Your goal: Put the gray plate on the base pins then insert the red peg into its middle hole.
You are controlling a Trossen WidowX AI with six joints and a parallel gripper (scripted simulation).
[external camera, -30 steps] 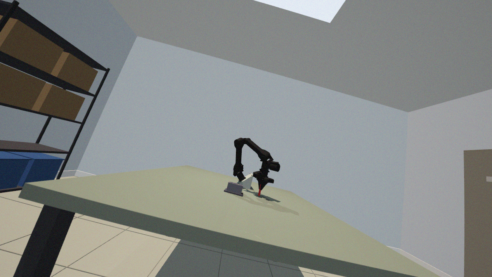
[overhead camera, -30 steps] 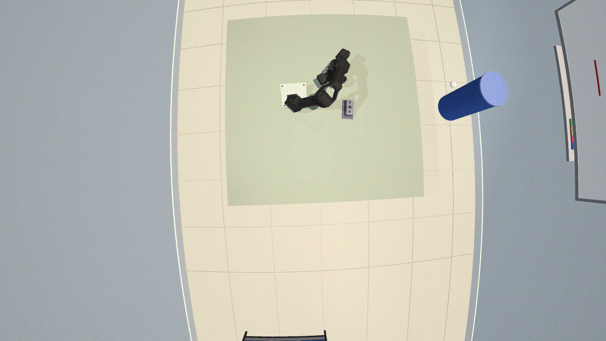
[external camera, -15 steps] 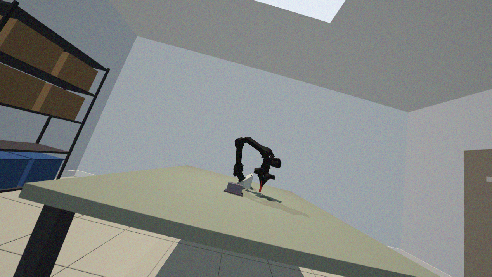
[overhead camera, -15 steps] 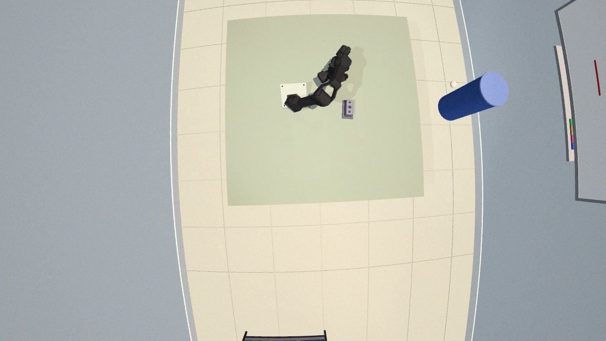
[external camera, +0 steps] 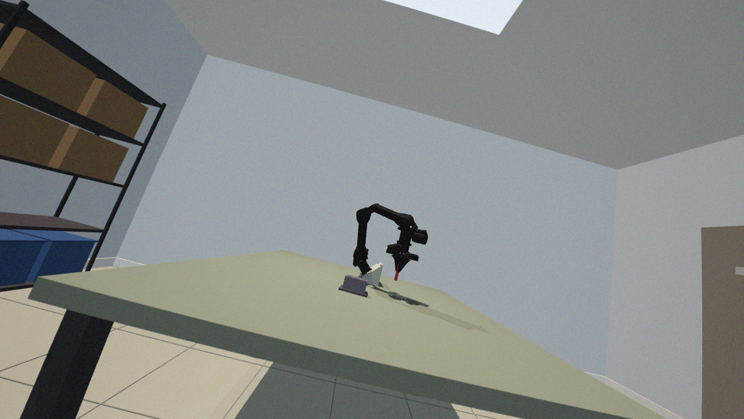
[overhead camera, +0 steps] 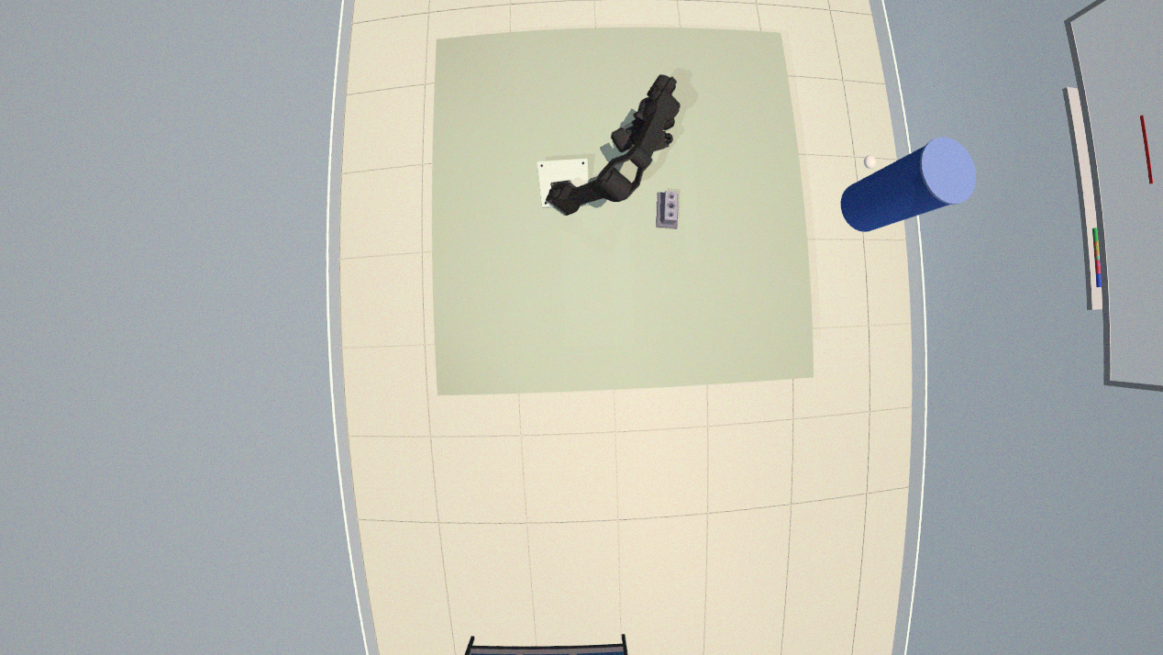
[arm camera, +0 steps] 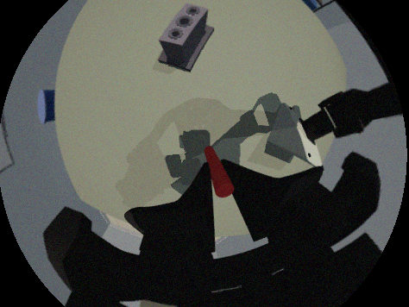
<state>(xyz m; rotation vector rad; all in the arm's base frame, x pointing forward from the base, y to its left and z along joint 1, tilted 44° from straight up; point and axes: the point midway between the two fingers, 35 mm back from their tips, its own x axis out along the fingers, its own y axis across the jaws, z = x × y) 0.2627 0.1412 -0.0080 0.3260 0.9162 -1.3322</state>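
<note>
My gripper (external camera: 398,267) (arm camera: 214,164) is shut on the red peg (external camera: 396,274) (arm camera: 221,183). The peg points down, slightly tilted in the exterior view, its lower end a little above the table. In the top view the arm hides the peg and fingertips. The gray plate (overhead camera: 671,201) (external camera: 355,283) (arm camera: 185,46) shows as a purple-gray block with three holes on top. It sits level on the wider flange of the base (overhead camera: 667,225) (external camera: 354,293) (arm camera: 200,46), apart from the gripper. Its middle hole looks dark and empty. The pins cannot be made out clearly.
The arm stands on a whitish wedge-shaped mount (overhead camera: 559,172) (external camera: 375,272) (arm camera: 313,153), to the left of the plate in the top view. All stand on the pale green table (overhead camera: 520,325) (external camera: 249,307). A blue cylinder (overhead camera: 902,187) (arm camera: 49,105) is beyond the table.
</note>
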